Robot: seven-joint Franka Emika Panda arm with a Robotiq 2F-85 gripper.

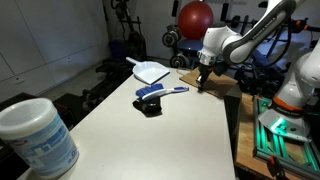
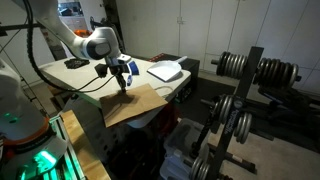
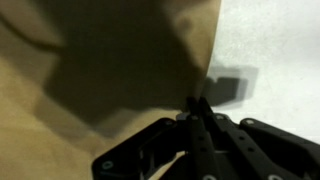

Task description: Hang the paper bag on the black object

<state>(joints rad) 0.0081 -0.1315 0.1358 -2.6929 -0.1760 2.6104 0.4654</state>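
The tan paper bag (image 2: 140, 103) lies flat at the table's edge and sticks out past it; it also shows in an exterior view (image 1: 218, 82) and fills the left of the wrist view (image 3: 60, 110). My gripper (image 2: 122, 88) stands over the bag's top edge, also seen in an exterior view (image 1: 203, 82). In the wrist view the fingers (image 3: 197, 105) are pressed together on the bag's edge. A small black object (image 1: 150, 105) sits on the white table (image 1: 170, 140) beside a blue brush (image 1: 165, 92), apart from the gripper.
A white dustpan (image 1: 150, 70) lies at the table's far side, also in an exterior view (image 2: 165, 70). A white tub (image 1: 35, 135) stands at one corner. A dumbbell rack (image 2: 235, 100) stands off the table. A red ball (image 1: 195, 15) is behind.
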